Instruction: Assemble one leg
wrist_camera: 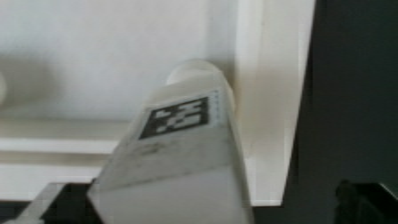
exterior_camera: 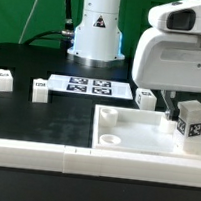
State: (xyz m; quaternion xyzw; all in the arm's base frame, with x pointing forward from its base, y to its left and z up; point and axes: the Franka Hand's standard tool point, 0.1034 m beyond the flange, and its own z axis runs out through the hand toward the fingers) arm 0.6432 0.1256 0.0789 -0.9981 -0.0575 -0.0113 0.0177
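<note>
My gripper [exterior_camera: 181,113] is open at the leg [exterior_camera: 192,119], a small white block with black-and-white tags. The leg stands on the large white panel [exterior_camera: 135,137], near the panel's corner on the exterior view's right. In the wrist view the leg [wrist_camera: 178,130] runs out from between my dark fingers [wrist_camera: 54,205], tag face showing. Its far end lies close to the panel's raised rim [wrist_camera: 253,70]. The leg touches the panel. A round socket [exterior_camera: 108,115] shows at another panel corner.
Three more white blocks [exterior_camera: 3,77], [exterior_camera: 40,87], [exterior_camera: 146,97] stand on the black table behind the panel. The marker board [exterior_camera: 87,85] lies before the robot base [exterior_camera: 97,33]. A long white bar [exterior_camera: 42,156] lies along the front.
</note>
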